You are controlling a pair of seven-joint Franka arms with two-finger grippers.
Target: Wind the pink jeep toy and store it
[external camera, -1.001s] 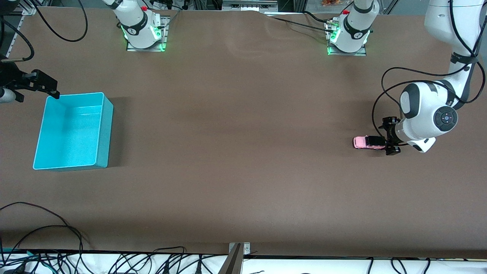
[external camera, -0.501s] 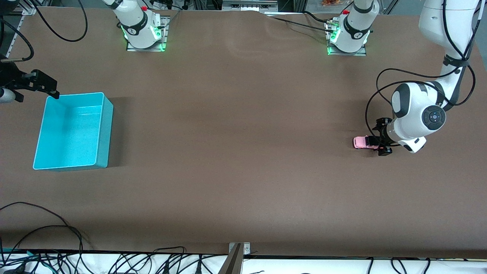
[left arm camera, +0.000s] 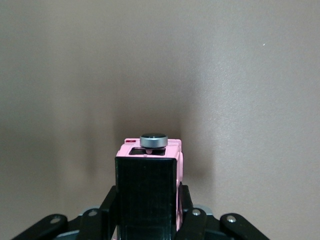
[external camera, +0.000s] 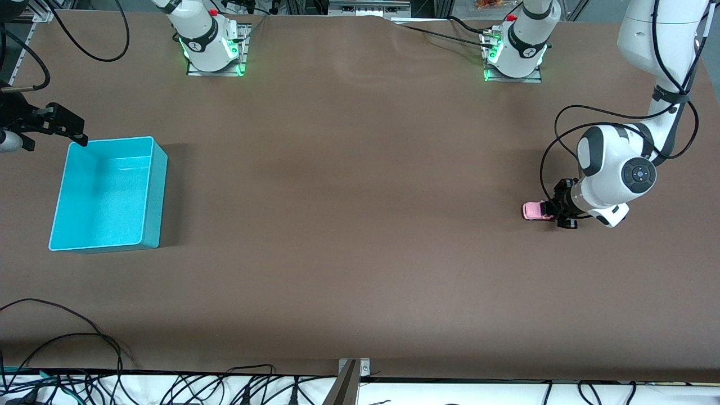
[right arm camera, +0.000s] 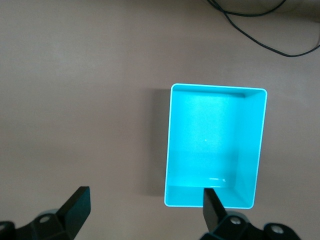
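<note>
The pink jeep toy [external camera: 532, 211] stands on the brown table at the left arm's end. In the left wrist view its black roof [left arm camera: 146, 195] fills the space between the fingers, with a round silver knob [left arm camera: 153, 140] at its end away from the wrist. My left gripper [external camera: 556, 212] is low at the table, shut on the jeep's sides [left arm camera: 148, 196]. My right gripper [external camera: 53, 138] is open and empty, up in the air by the turquoise bin [external camera: 154, 194], and shows in its wrist view [right arm camera: 145, 199]. The bin [right arm camera: 250, 150] is empty.
The two arm bases [external camera: 212, 48] [external camera: 514, 53] stand along the table's edge farthest from the front camera. Black cables [external camera: 62, 343] lie along the table's edge nearest the front camera. A cable [right arm camera: 260, 35] lies near the bin.
My left gripper has come down a little over the jeep and its fingers have closed onto the jeep's sides. The jeep has stayed in place. The right arm has not moved.
</note>
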